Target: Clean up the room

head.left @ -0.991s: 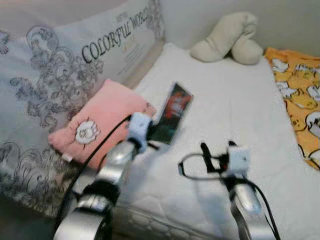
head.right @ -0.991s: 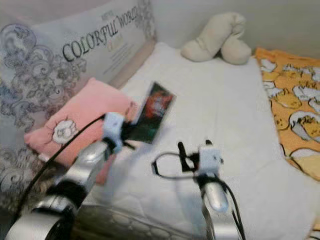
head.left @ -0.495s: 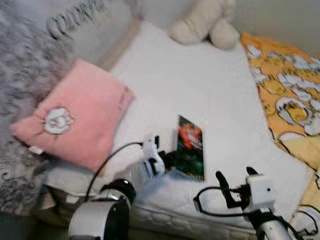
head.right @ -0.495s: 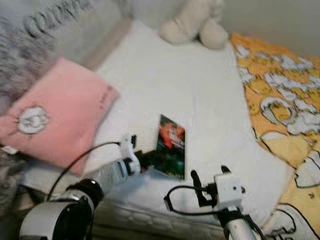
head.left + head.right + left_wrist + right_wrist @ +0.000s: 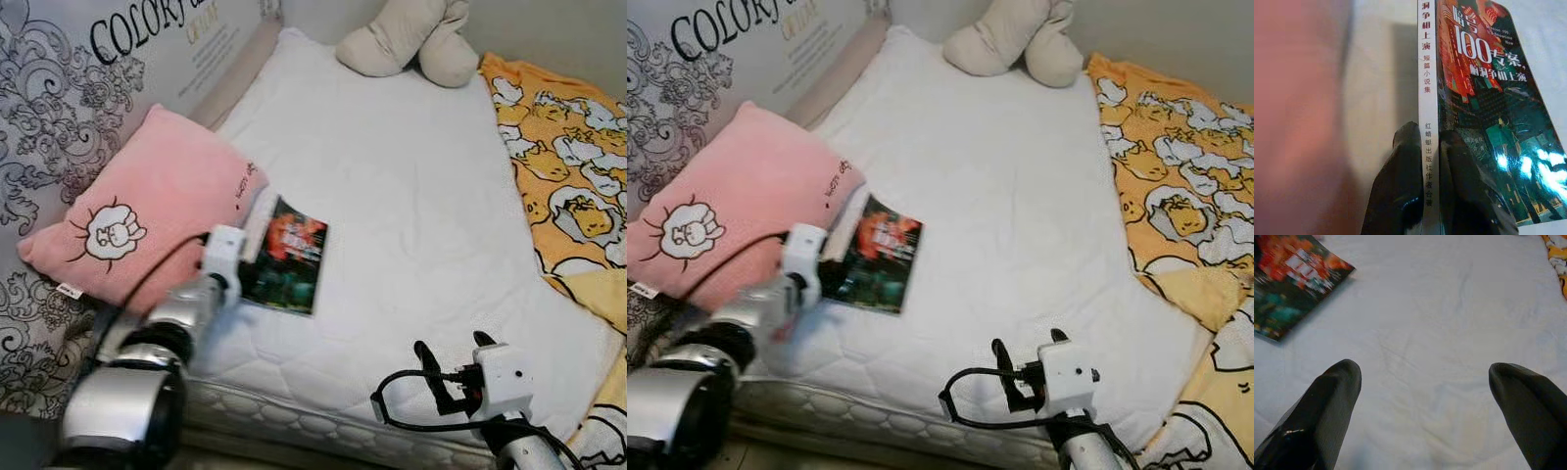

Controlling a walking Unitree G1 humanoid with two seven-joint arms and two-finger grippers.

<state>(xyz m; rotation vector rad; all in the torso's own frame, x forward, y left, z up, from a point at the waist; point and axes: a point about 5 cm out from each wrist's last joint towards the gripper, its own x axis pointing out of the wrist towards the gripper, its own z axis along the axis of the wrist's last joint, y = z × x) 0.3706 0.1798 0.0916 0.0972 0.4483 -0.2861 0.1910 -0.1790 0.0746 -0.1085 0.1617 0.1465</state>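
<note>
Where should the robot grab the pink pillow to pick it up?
Probably the pink pillow is best pinched at its near corner by the white tag, coming from the bed's front edge. That corner is thin enough for two fingers; the plump middle is too fat. The left gripper is busy, shut on the book.

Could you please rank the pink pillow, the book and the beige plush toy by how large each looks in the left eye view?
Largest to smallest, as they appear:
1. pink pillow
2. beige plush toy, cut off by the frame's top edge and farther away, so this rank is unsure
3. book, held at its spine by the left claw
</note>
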